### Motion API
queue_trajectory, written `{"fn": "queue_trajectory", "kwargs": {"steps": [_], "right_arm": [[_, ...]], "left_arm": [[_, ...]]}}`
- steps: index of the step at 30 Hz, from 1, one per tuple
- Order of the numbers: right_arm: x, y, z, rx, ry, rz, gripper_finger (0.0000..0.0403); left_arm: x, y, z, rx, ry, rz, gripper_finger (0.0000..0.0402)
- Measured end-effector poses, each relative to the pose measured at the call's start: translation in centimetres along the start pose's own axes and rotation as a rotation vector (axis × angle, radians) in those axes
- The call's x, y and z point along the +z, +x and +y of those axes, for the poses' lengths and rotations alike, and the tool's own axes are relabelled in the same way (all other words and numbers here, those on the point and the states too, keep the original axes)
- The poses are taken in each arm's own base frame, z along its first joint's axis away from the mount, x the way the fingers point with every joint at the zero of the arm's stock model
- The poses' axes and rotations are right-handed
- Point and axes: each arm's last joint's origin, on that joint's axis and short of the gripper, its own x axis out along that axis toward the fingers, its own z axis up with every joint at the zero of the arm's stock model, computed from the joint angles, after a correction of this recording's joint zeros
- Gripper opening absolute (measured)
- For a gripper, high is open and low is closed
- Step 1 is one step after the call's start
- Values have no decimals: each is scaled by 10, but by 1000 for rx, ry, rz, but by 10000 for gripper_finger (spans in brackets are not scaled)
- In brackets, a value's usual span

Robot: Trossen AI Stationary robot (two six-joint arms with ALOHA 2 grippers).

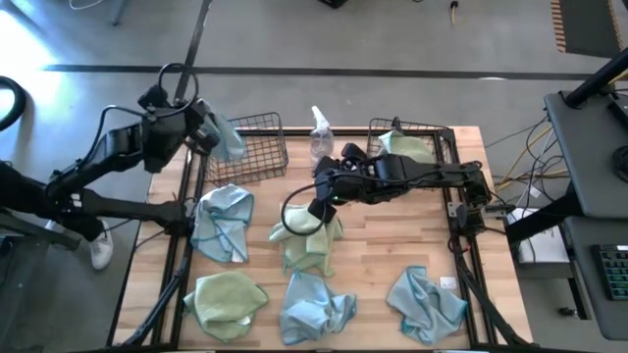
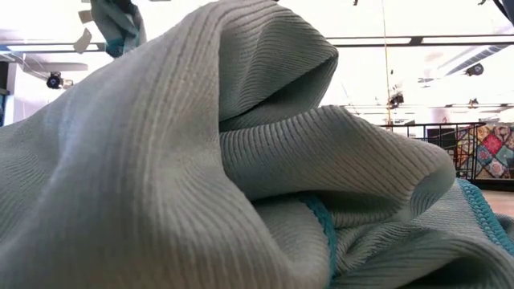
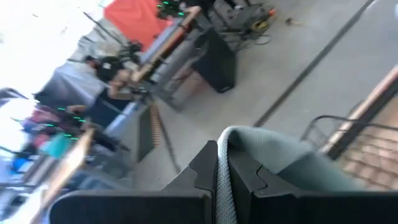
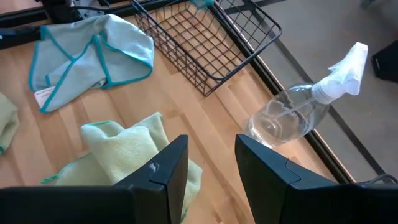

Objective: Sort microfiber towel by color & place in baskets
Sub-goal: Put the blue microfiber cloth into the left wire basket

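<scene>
Left gripper: jaws clamped on blue towel, beside left basket; release inside next. Right gripper: jaws apart, empty, over yellow-green towel; descent and closing due.

Bright, even daylight — left wrist view motion-blurred.

Two baskets stand at the table's far edge, the left basket and the right basket, with a spray bottle between them. One towel lies in the right basket; another towel hangs at the left basket's outer side. Five towels lie nearer on the table, three along the near edge.
</scene>
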Motion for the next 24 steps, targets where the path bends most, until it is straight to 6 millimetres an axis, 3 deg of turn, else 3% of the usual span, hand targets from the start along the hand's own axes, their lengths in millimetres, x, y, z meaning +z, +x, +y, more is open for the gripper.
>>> {"fn": "queue_trajectory", "kwargs": {"steps": [4,12,24], "right_arm": [[0,0,1,2,-1,0,130],[0,0,1,1,-3,2,130],[-1,0,1,1,-3,3,130]], "left_arm": [[0,6,-11,-102,-61,-24,0],[3,15,-25,-125,-66,-18,6],[5,18,-29,-125,-61,-7,84]]}}
